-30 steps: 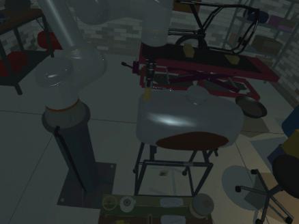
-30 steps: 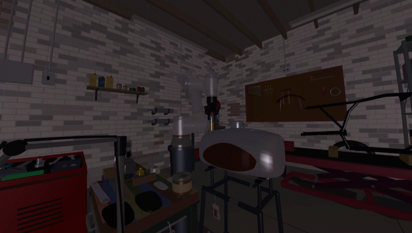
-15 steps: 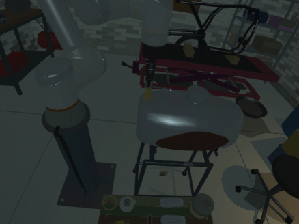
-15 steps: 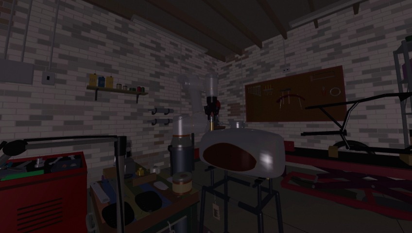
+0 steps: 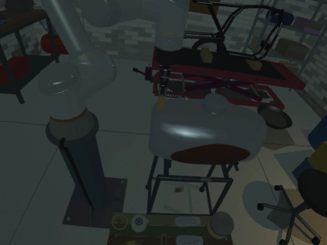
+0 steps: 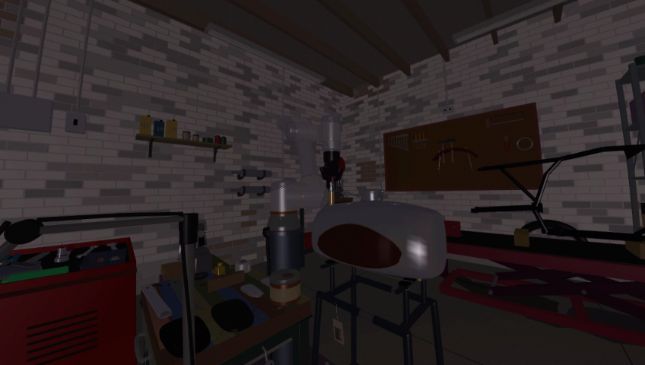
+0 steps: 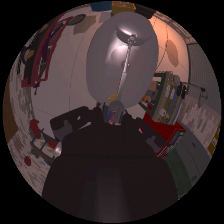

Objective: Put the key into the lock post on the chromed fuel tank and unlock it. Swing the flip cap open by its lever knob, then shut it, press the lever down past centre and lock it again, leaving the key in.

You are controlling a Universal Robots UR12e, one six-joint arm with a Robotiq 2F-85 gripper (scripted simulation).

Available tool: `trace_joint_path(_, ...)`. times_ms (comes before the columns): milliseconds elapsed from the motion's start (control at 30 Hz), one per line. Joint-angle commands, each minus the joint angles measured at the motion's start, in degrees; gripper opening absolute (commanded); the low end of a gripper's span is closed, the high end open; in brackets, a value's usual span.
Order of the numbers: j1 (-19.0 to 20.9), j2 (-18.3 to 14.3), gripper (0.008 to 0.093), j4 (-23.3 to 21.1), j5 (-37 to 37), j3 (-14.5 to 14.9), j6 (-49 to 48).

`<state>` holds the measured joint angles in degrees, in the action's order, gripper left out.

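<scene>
The brass lock post [image 5: 161,103] stands at the near end of the chromed fuel tank [image 5: 203,129], and my gripper [image 5: 163,90] hangs straight above the post, its fingers closing around the key [image 7: 112,116] whose head shows between them in the wrist camera. The round flip cap [image 5: 215,103] sits shut on the tank's top further along. A thin lever rod [image 7: 125,70] runs from the post toward the cap. From the second side camera the gripper [image 6: 332,183] points down at the post [image 6: 332,197]. The key's blade is hidden.
A red tool chest [image 6: 68,289] and a cluttered workbench [image 6: 226,303] stand near the tank's stand [image 5: 186,186]. A red lift table with a motorcycle frame [image 5: 231,71] lies behind the tank. A rolling stool [image 5: 298,198] sits to the right.
</scene>
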<state>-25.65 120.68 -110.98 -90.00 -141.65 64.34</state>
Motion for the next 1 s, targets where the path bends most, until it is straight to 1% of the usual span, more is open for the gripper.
trace_joint_path(0,0.0,0.0,0.0325,0.0,0.0,0.0,0.0)
trace_joint_path(400,0.0,0.0,0.0085,0.0,0.0,0.0,0.0)
trace_joint_path(967,0.0,0.0,0.0080,0.0,0.0,0.1,0.0)
